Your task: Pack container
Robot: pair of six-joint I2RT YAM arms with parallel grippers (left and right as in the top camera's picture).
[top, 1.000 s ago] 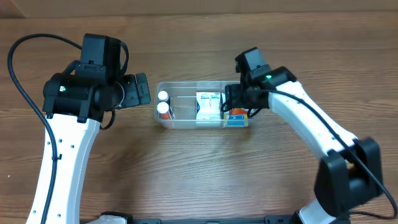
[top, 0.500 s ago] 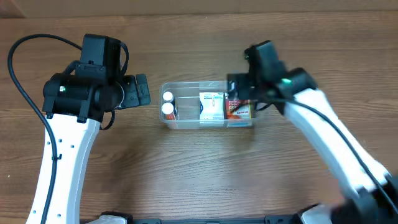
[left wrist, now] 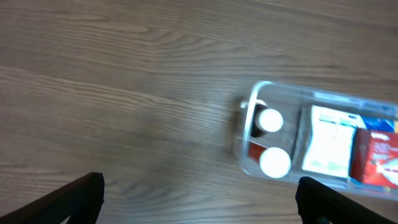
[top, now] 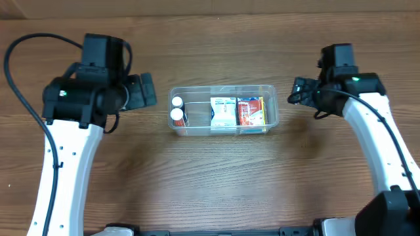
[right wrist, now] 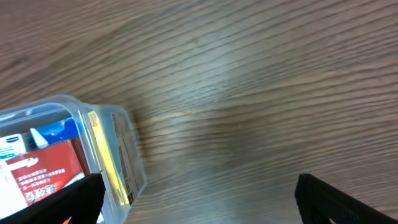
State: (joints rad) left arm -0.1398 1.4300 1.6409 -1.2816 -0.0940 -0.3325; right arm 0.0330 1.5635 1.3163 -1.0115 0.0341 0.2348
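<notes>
My left pincer (left wrist: pixel 200 202): spread wide, empty, near container's left end, not touching.
My right pincer (right wrist: pixel 198 200): spread wide, empty, off its right end.
Container (top: pixel 223 88): on table (top: pixel 210 177), between my pincers.
Contents: two white-capped tubes (top: pixel 176 116), white box (top: pixel 223 112), red box (top: pixel 251 111).

The left arm (top: pixel 65 170) is a long, smooth white link dotted with small dark screw holes (top: pixel 61 149) and topped by bulky black housings (top: pixel 88 98) with rounded edges. A tiny green light (top: pixel 63 94) glows on the black part. A thin black cable (top: pixel 33 36) arcs out from its upper end and runs down beside the white link. The right arm (top: pixel 384 147) is built alike: a curved white link, a black wrist block (top: pixel 338 62) with its own green dot, a long black wire (top: pixel 319 113) and a chunky black base joint (top: pixel 386 211). The jaws end in matte black, wedge-shaped fingertips (left wrist: pixel 78 194); the right fingertips (right wrist: pixel 336 198) look the same.
</notes>
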